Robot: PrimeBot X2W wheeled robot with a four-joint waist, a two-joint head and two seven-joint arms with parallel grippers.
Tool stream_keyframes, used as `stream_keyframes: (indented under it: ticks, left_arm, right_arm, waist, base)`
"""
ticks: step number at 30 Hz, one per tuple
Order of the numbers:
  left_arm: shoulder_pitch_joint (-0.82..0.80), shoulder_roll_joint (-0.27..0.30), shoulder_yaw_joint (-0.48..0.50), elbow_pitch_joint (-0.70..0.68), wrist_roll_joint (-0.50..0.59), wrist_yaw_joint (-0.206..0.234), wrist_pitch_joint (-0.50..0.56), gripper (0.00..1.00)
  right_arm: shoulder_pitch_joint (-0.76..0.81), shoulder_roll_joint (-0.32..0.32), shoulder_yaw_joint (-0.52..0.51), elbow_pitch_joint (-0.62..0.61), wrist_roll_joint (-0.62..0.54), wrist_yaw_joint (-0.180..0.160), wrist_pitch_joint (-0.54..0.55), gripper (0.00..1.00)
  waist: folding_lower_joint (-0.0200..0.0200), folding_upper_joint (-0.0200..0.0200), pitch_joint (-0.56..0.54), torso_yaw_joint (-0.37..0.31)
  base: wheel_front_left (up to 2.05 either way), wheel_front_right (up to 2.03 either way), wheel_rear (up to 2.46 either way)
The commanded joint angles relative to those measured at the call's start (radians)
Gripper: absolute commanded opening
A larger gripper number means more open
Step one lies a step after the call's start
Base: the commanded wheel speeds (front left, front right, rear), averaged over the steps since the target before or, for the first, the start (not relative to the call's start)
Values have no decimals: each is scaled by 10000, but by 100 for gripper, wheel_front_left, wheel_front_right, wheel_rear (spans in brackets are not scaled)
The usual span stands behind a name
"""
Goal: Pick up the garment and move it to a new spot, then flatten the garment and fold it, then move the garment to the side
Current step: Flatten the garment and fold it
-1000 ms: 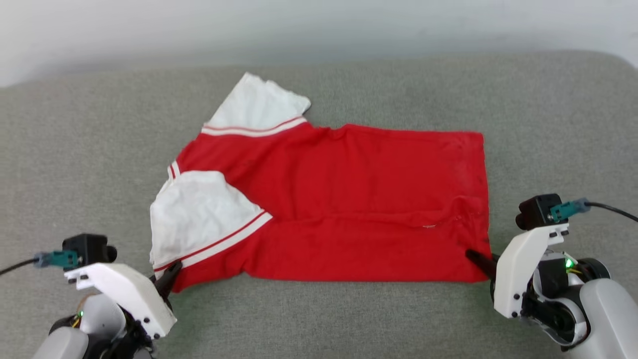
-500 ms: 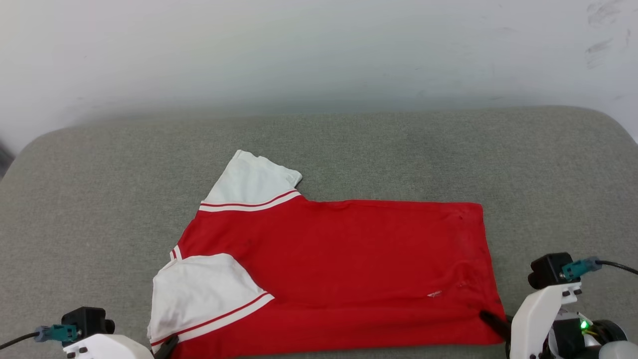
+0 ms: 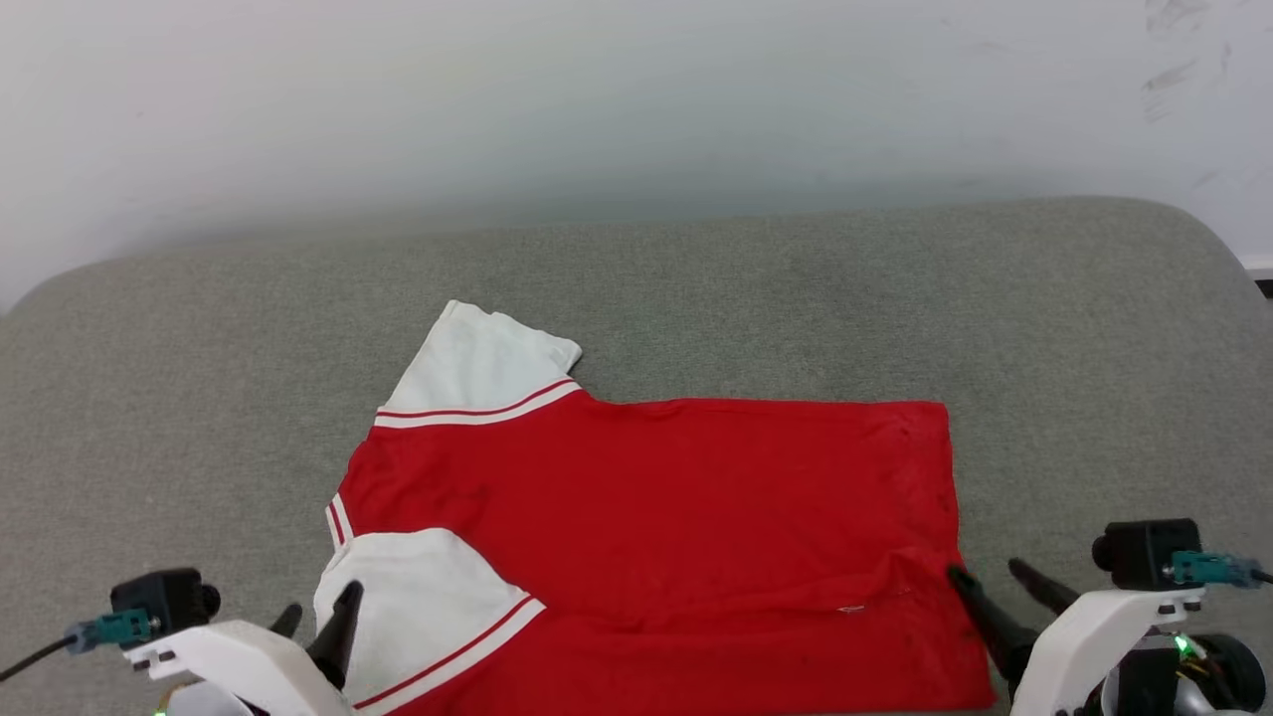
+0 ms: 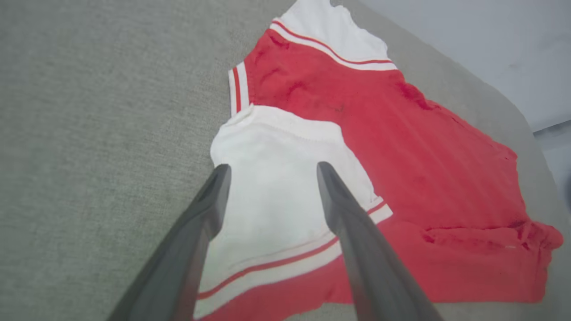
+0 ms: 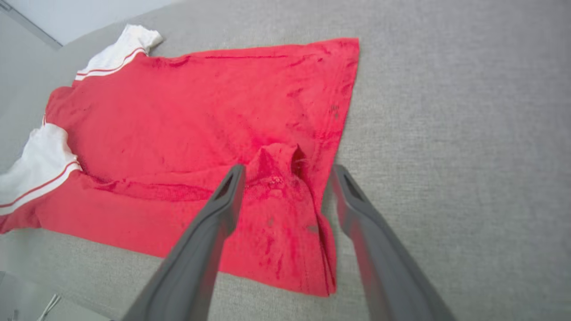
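The garment is a red shirt with white sleeves and striped trim, lying spread on the grey cushion, collar end to the left, plain red side up. My left gripper stands open at the lower left, its fingers apart over the near white sleeve. At the lower right my right gripper is open too, its fingers straddling the bunched near hem corner. Nothing is held between either pair of fingers. In the right wrist view the garment shows a raised fold near that corner.
Behind the cushion rises a pale wall. Bare grey fabric stretches around the shirt on the left, right and far side. The cushion's front edge runs just below the shirt's near hem.
Both grippers have opened and let go of the garment's near corners, which now lie on the cushion. The head camera tilted up between the earliest frame and now.
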Motion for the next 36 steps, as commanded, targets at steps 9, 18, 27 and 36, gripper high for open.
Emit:
stream_keyframes:
  ticks: [9, 18, 27, 36]
  left_arm:
    - [-1758, 158, 238, -347, 1347, -21, -1534, 100]
    - [-4628, 743, 480, 244, 1631, -119, -908, 100]
    - [-7327, 1898, 131, 1602, 1076, -704, 2168, 100]
    - [-8871, 3130, -423, 2493, 838, -340, 5743, 100]
  right_arm:
    - [-549, 790, -596, -1372, -1431, -4, -2450, 100]
    - [-1651, 1286, -551, -2423, -1823, -4, -3143, 100]
    - [-2235, 1513, -267, -2175, -1556, -4, -3700, 100]
    - [-2590, 1608, 143, -1669, -1119, -4, -4217, 100]
  waist:
    - [1, 0, 522, -644]
    - [1, 0, 2453, -1639]
    - [1, 0, 3793, -2518]
    - [1, 0, 4883, -3138]
  base:
    - [0, 0, 0]
    - [0, 0, 0]
    - [0, 0, 0]
    - [0, 0, 0]
